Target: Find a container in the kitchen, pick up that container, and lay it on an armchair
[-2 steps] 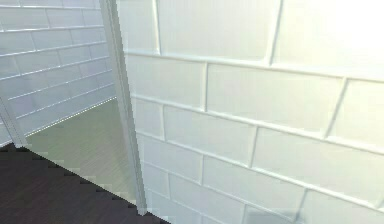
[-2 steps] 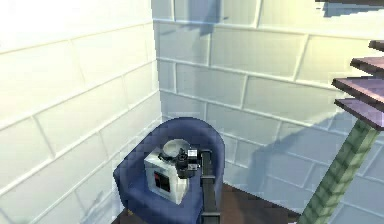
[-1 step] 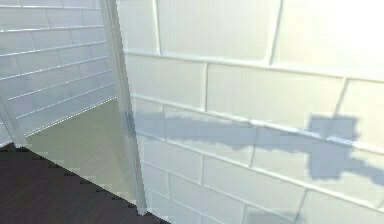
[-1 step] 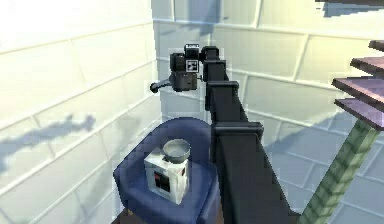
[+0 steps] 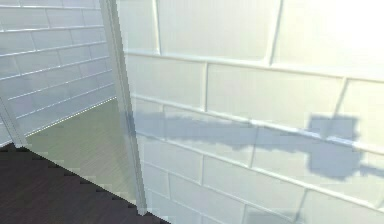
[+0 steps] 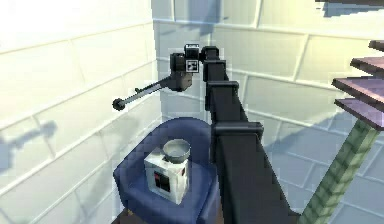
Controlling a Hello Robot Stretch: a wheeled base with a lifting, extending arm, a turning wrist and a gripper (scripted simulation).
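Navy armchair (image 6: 128,180), white container (image 6: 165,178) (grey round top), black arm (image 6: 235,145), white brick-patterned wall (image 5: 250,80).

A white brick wall (image 5: 250,70) runs beside dark flooring (image 5: 50,190). Purplish-brown stepped slabs (image 6: 362,85) sit by a green post (image 6: 340,175).

arm (image 6: 235,140): high, extended | pincer (image 6: 122,101): angled downward (slightly), holds nothing
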